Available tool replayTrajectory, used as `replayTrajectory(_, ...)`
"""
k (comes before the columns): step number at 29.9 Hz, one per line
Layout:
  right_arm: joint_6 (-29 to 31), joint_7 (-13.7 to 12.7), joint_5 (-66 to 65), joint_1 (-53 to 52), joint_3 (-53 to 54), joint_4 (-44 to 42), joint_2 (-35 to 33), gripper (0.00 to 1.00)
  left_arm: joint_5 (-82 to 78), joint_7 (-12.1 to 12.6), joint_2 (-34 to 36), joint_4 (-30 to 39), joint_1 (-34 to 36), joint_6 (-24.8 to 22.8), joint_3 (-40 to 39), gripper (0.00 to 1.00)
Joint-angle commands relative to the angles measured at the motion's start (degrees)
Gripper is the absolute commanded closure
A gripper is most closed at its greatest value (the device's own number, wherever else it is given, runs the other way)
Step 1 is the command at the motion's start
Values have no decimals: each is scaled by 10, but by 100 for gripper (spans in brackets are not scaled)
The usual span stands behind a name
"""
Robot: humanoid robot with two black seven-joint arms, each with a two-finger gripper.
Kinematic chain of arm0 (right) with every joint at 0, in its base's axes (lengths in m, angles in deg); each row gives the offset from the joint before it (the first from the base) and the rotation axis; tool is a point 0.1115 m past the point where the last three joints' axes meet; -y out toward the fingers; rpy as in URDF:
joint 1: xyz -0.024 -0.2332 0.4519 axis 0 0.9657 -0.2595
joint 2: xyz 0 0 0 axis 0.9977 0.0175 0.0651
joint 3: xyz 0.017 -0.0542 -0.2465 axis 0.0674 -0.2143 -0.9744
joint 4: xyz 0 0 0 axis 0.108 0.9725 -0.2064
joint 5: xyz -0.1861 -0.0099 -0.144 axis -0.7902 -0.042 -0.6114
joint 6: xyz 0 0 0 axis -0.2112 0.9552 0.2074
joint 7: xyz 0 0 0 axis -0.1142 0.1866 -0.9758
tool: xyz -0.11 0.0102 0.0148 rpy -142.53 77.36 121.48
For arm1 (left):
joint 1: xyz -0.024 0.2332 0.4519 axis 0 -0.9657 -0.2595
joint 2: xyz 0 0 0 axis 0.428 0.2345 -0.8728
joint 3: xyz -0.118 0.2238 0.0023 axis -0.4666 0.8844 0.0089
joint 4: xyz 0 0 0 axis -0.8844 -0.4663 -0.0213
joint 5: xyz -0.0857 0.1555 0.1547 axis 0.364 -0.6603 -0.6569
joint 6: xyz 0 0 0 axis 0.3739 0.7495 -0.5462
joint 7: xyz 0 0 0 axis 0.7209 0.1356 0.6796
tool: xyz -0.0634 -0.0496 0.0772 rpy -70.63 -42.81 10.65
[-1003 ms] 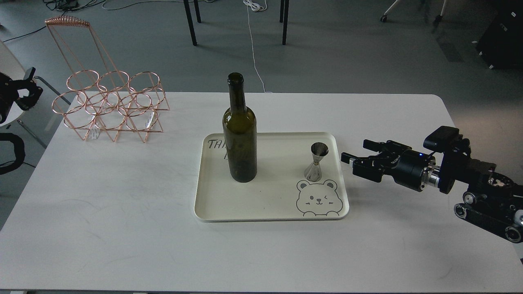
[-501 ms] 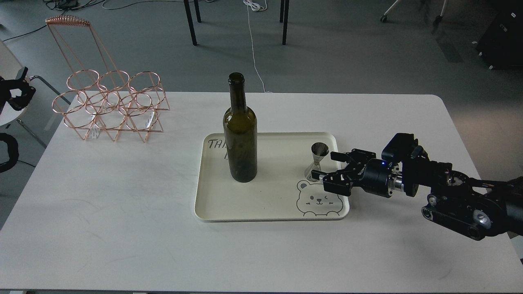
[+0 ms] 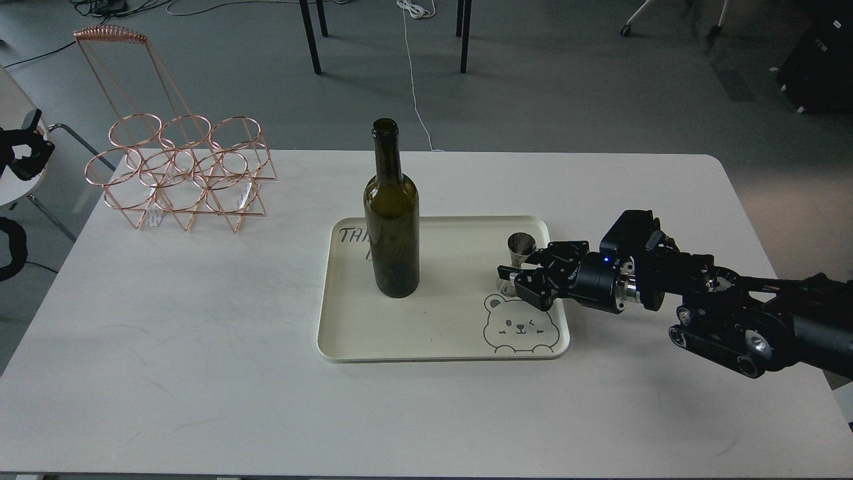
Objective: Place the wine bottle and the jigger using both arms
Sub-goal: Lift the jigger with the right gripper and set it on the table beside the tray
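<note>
The wine bottle stands upright on the left half of a cream tray in the middle of the white table. The jigger stands upright on the tray's right side, just above a printed bear face. My right gripper reaches in from the right and is open, with one finger in front of the jigger's waist and one behind it; the jigger's lower cone is mostly hidden. My left gripper is small and dark at the far left edge, off the table, and its fingers cannot be told apart.
A copper wire bottle rack with a tall handle stands at the table's back left. The table's far edge borders open floor with chair and table legs and cables behind it.
My right gripper has moved left from beside the tray onto it and now straddles the jigger. The left gripper shifted slightly at the left edge. The bottle and jigger have not moved.
</note>
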Motion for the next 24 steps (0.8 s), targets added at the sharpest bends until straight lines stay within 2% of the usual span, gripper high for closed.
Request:
replayTrajectory(1,0,0,0,-1,0,-1,1,75,0,0,0,0,0,0,0,2)
replayTrajectory(5,-4,0,-1,-5,0,-1,1,85,0,0,2,0,0,0,0,1)
replayTrajectory(9,-15,0,-1,-12,1,1,2,91,0,1,6,0,0,0,0,2)
replayTrajectory(15,-21,0,1,-37,8,28,-16,91,0,1,12,0,0,0,0,1)
replayTrajectory(24,-39,0,9,-31,75,8,-121,91,0,2,16,0,1,0,-1,1)
